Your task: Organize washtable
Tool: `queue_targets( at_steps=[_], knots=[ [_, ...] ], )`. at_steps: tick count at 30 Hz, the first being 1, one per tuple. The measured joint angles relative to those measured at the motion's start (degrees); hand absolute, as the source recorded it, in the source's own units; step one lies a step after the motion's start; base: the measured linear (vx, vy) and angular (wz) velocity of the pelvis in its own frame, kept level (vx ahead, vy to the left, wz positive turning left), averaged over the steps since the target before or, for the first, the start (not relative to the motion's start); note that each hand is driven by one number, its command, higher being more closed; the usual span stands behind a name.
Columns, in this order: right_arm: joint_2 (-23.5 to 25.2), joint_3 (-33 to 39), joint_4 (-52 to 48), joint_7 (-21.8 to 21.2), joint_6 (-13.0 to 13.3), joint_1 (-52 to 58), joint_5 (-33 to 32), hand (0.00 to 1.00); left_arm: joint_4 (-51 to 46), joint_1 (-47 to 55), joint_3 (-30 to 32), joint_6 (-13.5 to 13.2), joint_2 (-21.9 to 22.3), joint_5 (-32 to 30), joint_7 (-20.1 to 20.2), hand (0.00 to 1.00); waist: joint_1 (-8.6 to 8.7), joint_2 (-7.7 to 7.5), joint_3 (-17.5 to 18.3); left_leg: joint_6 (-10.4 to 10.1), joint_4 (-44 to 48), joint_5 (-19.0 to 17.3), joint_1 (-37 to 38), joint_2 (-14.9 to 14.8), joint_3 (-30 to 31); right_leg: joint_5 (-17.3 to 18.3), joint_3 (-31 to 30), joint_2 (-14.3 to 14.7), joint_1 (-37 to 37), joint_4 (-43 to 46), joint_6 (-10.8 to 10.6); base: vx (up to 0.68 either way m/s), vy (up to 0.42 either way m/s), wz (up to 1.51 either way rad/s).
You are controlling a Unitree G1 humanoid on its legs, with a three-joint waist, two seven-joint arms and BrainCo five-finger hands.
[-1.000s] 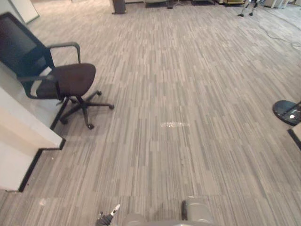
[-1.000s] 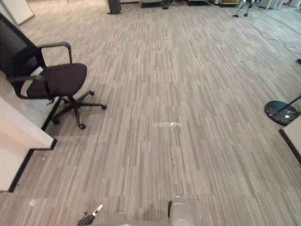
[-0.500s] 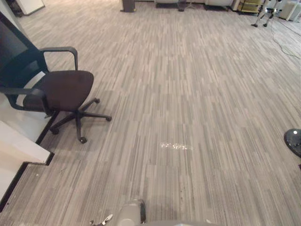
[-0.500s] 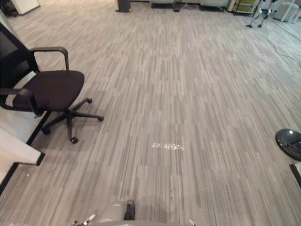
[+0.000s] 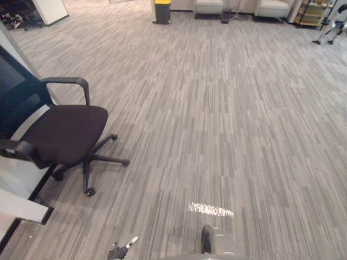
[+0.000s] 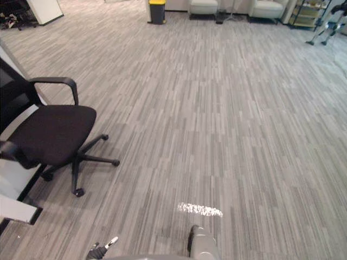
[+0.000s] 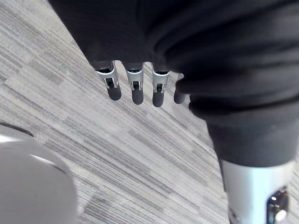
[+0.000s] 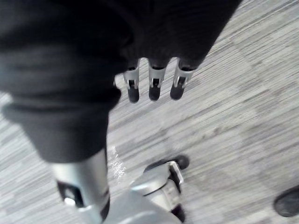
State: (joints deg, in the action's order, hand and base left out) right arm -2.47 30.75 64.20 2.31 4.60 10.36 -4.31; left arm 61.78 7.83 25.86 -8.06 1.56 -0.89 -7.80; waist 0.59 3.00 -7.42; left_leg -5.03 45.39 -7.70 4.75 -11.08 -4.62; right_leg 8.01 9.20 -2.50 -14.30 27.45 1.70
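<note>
Your left hand (image 7: 136, 91) hangs over the carpet floor (image 5: 233, 108), fingers straight and loose, nothing in them. Your right hand (image 8: 154, 87) hangs the same way, fingers straight, gripping nothing. Ahead of you is grey striped carpet with a bright glare patch (image 5: 211, 209) close in front. A black office chair (image 5: 68, 132) stands at your left, just beside a white black-edged unit (image 5: 19, 206) at the left edge. You cannot tell whether that unit is the table to organize. Far ahead, a yellow-topped bin (image 5: 162, 11) stands near two pale armchairs (image 5: 209, 6).
</note>
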Motion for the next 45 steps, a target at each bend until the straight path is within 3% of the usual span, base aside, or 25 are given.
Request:
queue_targets(
  at_steps=[1, 2, 4, 7, 8, 9, 10, 11, 13, 15, 16, 17, 18, 21, 22, 24, 25, 28, 30, 33, 40, 45],
  knots=[
    [-0.4, -0.4, 0.2, 0.0, -0.1, -0.2, 0.3, 0.00, 0.3, 0.1, -0.3, 0.1, 0.0, 0.1, 0.0, 0.00, -0.49, 1.08, -0.4, -0.2, 10.8, 2.7, -3.9, -3.1, -0.5, 0.5, 0.0, 1.9, 4.7, -2.6, 0.7, 0.53, -0.134, -0.26],
    [-0.5, -0.5, 0.9, 0.2, 0.0, -0.3, 0.4, 0.00, 0.3, 0.1, -0.9, 0.1, -0.5, 0.1, 0.1, 0.00, -0.91, 0.96, -0.5, 1.5, 18.2, 1.2, -7.2, -4.7, -1.8, 0.7, 0.0, 2.7, 9.5, -5.8, 0.9, 0.62, -0.148, -0.26],
    [-1.0, -2.3, 2.1, 0.2, 0.0, -1.3, 0.5, 0.00, -0.5, 0.2, -2.7, 0.0, -1.5, 0.2, 0.0, 0.00, -1.42, -0.29, -0.8, 2.3, 19.5, -0.6, -11.5, -4.5, -5.0, 0.8, -0.9, 2.6, 15.2, -11.2, 1.1, 0.40, -0.063, -0.21],
    [-1.2, -2.4, 3.0, 0.2, -0.1, -4.0, 0.4, 0.00, -0.7, 0.3, -4.3, -0.1, -2.0, 0.4, -0.1, 0.00, -1.49, -0.28, -1.1, 1.7, 2.7, -4.0, -16.5, -1.5, -7.2, 1.0, -2.0, 2.4, 19.7, -16.4, 0.8, 0.33, 0.023, -0.20],
    [-1.3, -2.5, 3.1, 0.2, 0.1, -5.0, 0.5, 0.00, -0.8, 1.0, -6.1, -0.3, -2.3, 0.6, -0.1, 0.00, -1.64, -0.31, -1.1, 1.3, -14.3, -3.6, -16.2, 1.1, -7.4, 2.3, -3.2, 1.9, 20.3, -17.2, 0.3, 0.37, 0.143, -0.37],
    [-1.3, -2.5, 3.0, 0.2, 0.2, -5.2, 0.5, 0.00, -0.8, 1.1, -7.0, -0.3, -2.4, 0.7, -0.1, 0.00, -1.71, -0.11, -1.0, 0.5, -24.2, -2.6, -16.2, 2.5, -6.5, 3.0, -3.7, 1.8, 20.4, -17.2, -0.4, 0.31, 0.155, -0.40],
    [-1.4, -2.5, 2.9, 0.3, 0.4, -5.2, 0.5, 0.00, -0.5, 1.3, -7.6, -0.2, -2.6, 1.1, -0.1, 0.00, -1.79, -0.13, -1.0, 1.1, -27.4, 0.9, -16.1, 3.1, -6.1, 3.5, -4.3, 1.7, 20.5, -17.2, -1.0, 0.36, 0.182, -0.46],
    [-1.6, -2.6, 3.0, 0.3, 0.4, -4.7, 0.5, 0.00, -0.4, 1.7, -8.6, -0.2, -2.8, 1.5, -0.1, 0.00, -2.89, -0.68, -0.6, 2.4, -29.9, 5.3, -14.4, 4.6, -6.1, 4.2, -5.8, 0.9, 20.9, -17.3, -2.5, 0.32, 0.153, -0.32],
    [-0.5, -2.6, 3.0, 0.5, 0.5, -3.6, 0.5, 0.00, -0.3, 1.5, -10.2, -0.1, -4.3, 1.5, 0.1, 0.00, -2.47, -2.21, -0.2, 5.1, -27.5, 1.8, -15.3, 7.1, -6.1, 6.6, -5.9, -1.7, 20.9, -15.5, -4.3, 0.42, 0.167, -0.06],
    [-0.5, -2.2, 3.8, 0.5, 0.4, -3.3, 0.4, 0.00, 0.9, 0.5, -10.7, -0.1, -4.6, 1.4, 0.0, 0.00, -2.46, -2.44, -0.4, 6.1, -26.0, -0.8, -14.2, 8.1, -6.9, 8.1, -7.1, -2.9, 15.8, -1.9, -6.2, 0.40, 0.152, -0.05],
    [-0.2, -2.2, 3.8, 0.5, 0.4, -3.3, 0.5, 0.00, 1.3, 0.6, -11.7, 0.0, -5.3, 1.3, 0.1, 0.00, -2.32, -2.66, -0.8, 6.7, -26.5, -1.4, -11.5, 8.5, -7.3, 7.0, -8.5, -3.9, 11.3, 10.1, -9.1, 0.39, 0.149, 0.08],
    [-0.1, -2.4, 3.8, 0.4, 0.2, -2.8, 0.5, 0.00, 1.3, 0.6, -13.3, 0.0, -6.0, 1.2, 0.2, 0.00, -1.36, -2.54, -1.1, 7.1, -27.7, -2.1, -7.9, 9.0, -7.4, 7.7, -8.4, -5.2, 9.5, 16.2, -8.3, 0.48, 0.147, 0.12],
    [-0.1, -2.5, 3.8, 0.3, 0.2, -2.5, 0.5, 0.00, 1.3, 0.6, -14.1, 0.0, -6.2, 1.1, 0.2, 0.00, -1.41, -2.65, -0.9, 7.1, -28.7, -2.1, -6.2, 9.1, -7.6, 8.3, -7.8, -5.8, 8.9, 16.5, -8.3, 0.47, 0.089, 0.10],
    [0.1, -2.5, 2.7, 0.5, 0.3, -2.4, 0.4, 0.00, 1.0, -0.9, -14.6, -0.1, -5.9, 0.2, 0.2, 0.00, -1.29, -2.05, 0.0, 6.6, -32.9, -2.3, -1.6, 8.0, -7.4, 9.1, -5.8, -6.6, 5.9, 8.2, -7.7, 0.34, 0.004, 0.10],
    [0.3, -2.5, 2.3, 0.5, 0.4, -2.1, 0.4, 0.00, 0.8, -1.8, -15.1, -0.2, -6.1, 0.3, 0.2, 0.00, -1.24, -2.21, 0.2, 5.9, -33.1, -2.6, -0.9, 7.5, -6.6, 8.1, -5.9, -6.7, 5.4, 1.4, -7.8, 0.33, -0.113, 0.24],
    [1.4, -2.5, 2.4, 0.6, 0.3, -1.3, 0.4, 0.00, 0.5, -1.9, -15.0, -1.0, -7.0, 0.4, 0.2, 0.00, -1.48, -4.51, 1.4, 4.3, -32.9, -3.4, -0.8, 8.3, -6.0, -2.2, -6.4, -7.5, 5.3, -9.8, -6.9, 0.33, -0.171, 0.24],
    [2.0, -2.2, 2.6, 0.6, 0.1, -1.0, 0.4, 0.00, 1.0, -2.0, -14.8, -1.0, -7.1, 0.7, -0.1, 0.00, -1.39, -5.19, 2.0, 2.9, -33.1, -4.4, 0.0, 8.6, -4.6, -6.0, -5.8, -7.7, 6.1, -10.7, -9.4, 0.30, -0.179, 0.24],
    [-0.9, -5.0, 3.0, 0.8, 0.2, 0.3, 1.2, 0.00, 0.7, -1.2, -14.9, -1.8, -3.3, 2.6, 0.0, 0.00, -1.47, -1.27, 4.5, 1.5, -36.7, -3.6, 1.4, 5.5, -3.6, -7.8, -3.7, -4.4, 10.4, -18.6, -8.1, 0.24, -0.152, 0.11],
    [-1.8, -6.0, 3.3, 0.7, 0.2, 0.3, 2.0, 0.00, 0.8, -1.2, -15.7, -2.0, -1.5, 2.6, 0.1, 0.00, -1.38, -0.14, 5.2, 0.4, -38.6, -2.7, 2.1, 4.8, -2.7, -9.2, -2.6, -3.3, 12.5, -22.7, -7.7, 0.17, -0.128, 0.15],
    [-2.3, -8.9, 4.1, 0.8, 0.3, 0.1, 2.5, 0.00, 1.2, -1.7, -17.0, -2.3, -1.5, 3.1, 0.2, 0.00, -1.38, -0.86, 5.3, -0.1, -39.4, -2.2, 2.1, 4.0, -1.6, -10.8, -1.4, -1.8, 14.9, -27.1, -7.1, 0.06, -0.084, 0.15],
    [-2.1, -10.5, 4.4, 0.8, 0.4, 0.1, 2.7, 0.00, 2.2, -2.1, -17.0, -2.4, -3.6, 3.8, 0.2, 0.00, -1.32, -2.52, 5.4, -0.1, -39.6, -2.1, 1.9, 4.6, -1.3, -14.5, -1.2, -1.9, 17.4, -33.0, -6.9, -0.04, 0.028, 0.00],
    [-2.1, -10.7, 4.6, 1.1, 0.6, 0.1, 2.6, 0.00, 3.1, -2.6, -17.5, -2.4, -3.9, 3.8, 0.2, 0.00, -1.26, -2.54, 5.4, 0.1, -40.7, -1.6, 2.0, 5.0, 0.0, -14.9, -0.2, -2.3, 17.3, -33.3, -7.0, -0.10, 0.017, 0.08]
  ],
)
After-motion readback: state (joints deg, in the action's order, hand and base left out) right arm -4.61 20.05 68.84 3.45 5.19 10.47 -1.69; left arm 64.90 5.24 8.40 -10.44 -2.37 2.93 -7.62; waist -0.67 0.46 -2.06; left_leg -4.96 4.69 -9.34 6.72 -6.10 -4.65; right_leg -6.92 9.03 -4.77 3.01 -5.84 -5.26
